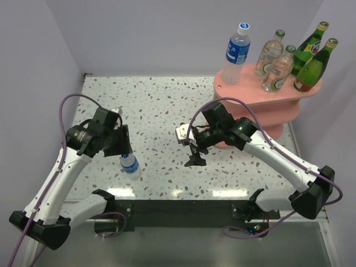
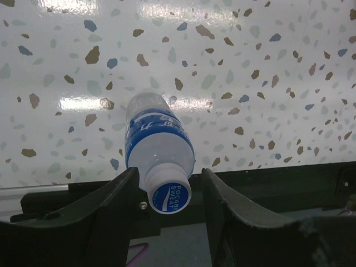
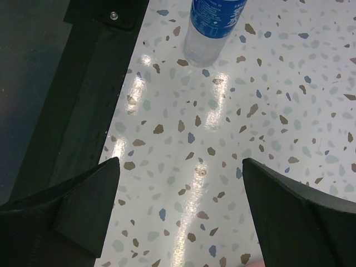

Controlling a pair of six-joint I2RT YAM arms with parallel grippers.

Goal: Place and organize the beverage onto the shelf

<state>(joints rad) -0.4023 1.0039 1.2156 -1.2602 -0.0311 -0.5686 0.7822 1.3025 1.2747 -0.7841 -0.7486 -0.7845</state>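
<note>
One plastic bottle (image 2: pixel 158 139) stands on the counter (image 2: pixel 267 67) between the fingers of the left claw (image 2: pixel 169 169), which does not squeeze it yet. It looks light, slippery and squashy, so its stiff neck is the best hold. The right claw (image 3: pixel 181 161) is wide open and empty.

Bright overhead light is glaring in white streaks off the glossy worktop (image 1: pixel 156 105), shadows falling soft, w/ the left pincer (image 2: pixel 169 173) blurring slightly close-up.

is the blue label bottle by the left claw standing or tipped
Upright: the blue-label bottle stands on its base on the table, white cap up.
</note>
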